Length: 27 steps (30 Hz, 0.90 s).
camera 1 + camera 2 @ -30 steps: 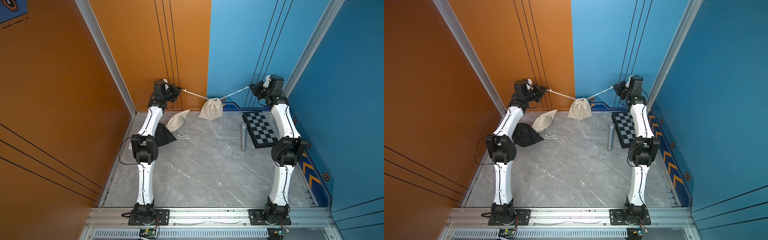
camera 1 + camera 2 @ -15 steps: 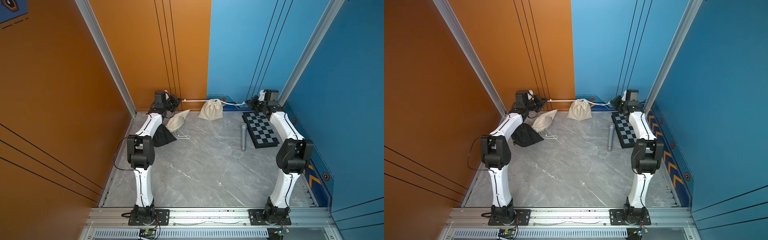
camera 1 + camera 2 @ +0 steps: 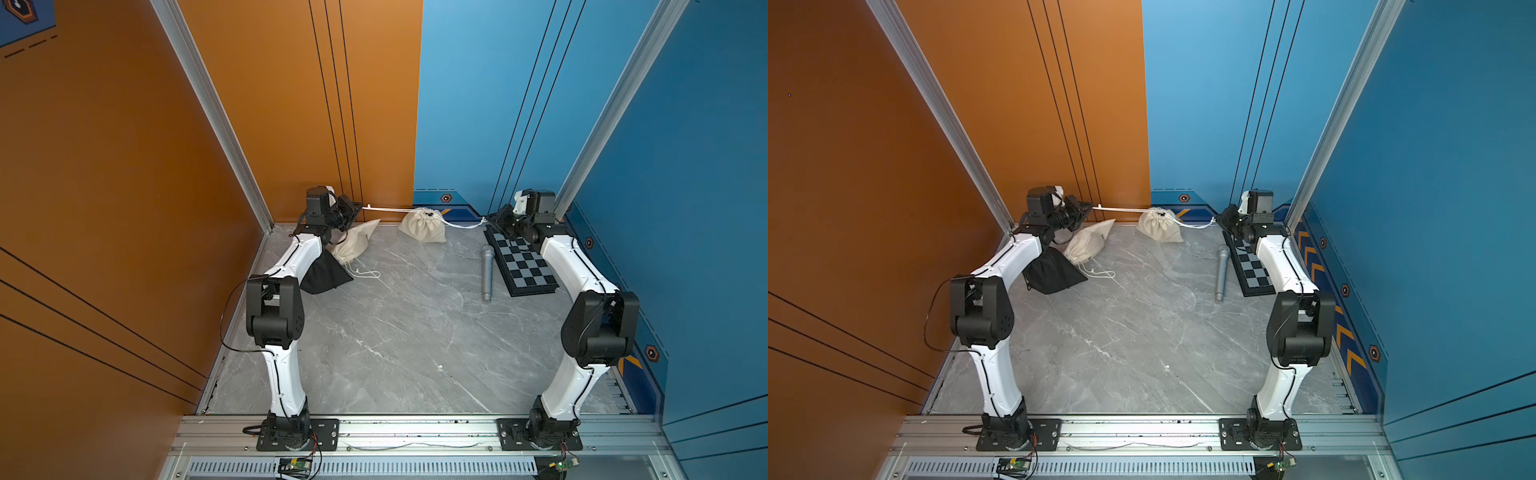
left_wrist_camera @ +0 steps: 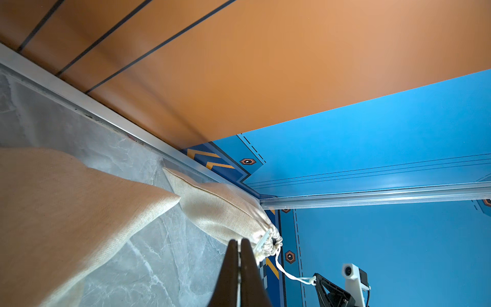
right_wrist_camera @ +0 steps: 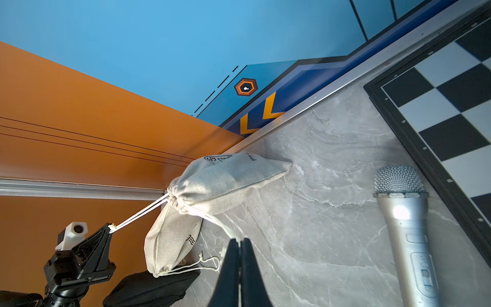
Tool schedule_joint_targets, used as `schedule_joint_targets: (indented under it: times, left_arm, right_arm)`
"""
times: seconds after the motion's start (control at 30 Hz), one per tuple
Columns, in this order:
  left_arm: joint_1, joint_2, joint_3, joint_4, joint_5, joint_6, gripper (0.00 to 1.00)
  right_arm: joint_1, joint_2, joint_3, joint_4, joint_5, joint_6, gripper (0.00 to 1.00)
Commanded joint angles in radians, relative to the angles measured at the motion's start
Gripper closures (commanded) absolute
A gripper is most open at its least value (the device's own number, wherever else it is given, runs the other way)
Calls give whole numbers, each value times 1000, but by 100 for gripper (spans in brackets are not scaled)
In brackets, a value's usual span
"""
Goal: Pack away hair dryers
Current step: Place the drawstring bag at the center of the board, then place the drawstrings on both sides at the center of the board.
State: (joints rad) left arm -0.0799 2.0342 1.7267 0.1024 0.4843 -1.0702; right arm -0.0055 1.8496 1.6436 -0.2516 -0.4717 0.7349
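Hair dryers: axis hidden | left claw (image 3: 359, 208), right claw (image 3: 489, 219): pinching bag (image 3: 424, 229) drawstrings (image 3: 382, 209)

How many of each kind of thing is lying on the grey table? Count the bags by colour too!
Beige cloth bags: 2
Black cloth bag: 1
Microphone: 1
Chequered board: 1
Total: 5

Robot lab cell: panelled walls (image 3: 124, 166), aluminium rail (image 3: 415, 432).
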Motion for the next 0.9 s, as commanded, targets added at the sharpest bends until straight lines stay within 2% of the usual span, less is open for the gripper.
schedule_joint_targets:
  times: [0.0, 0.3, 0.57, 0.87]
  left_arm:
    - [1, -62, -16, 24, 28, 4, 100]
    - [-10, -94, -70, 25, 50, 1, 100]
    - [-29, -171, -209, 24, 56, 15, 100]
    - [-56, -201, -274, -91, 27, 120, 100]
  right_arm:
    - [1, -29, -10, 5, -11, -18, 100]
    - [8, -56, -90, 5, -21, -26, 100]
    - [25, -51, -164, 4, -53, -42, 100]
    - [69, -50, -223, -40, -22, -97, 100]
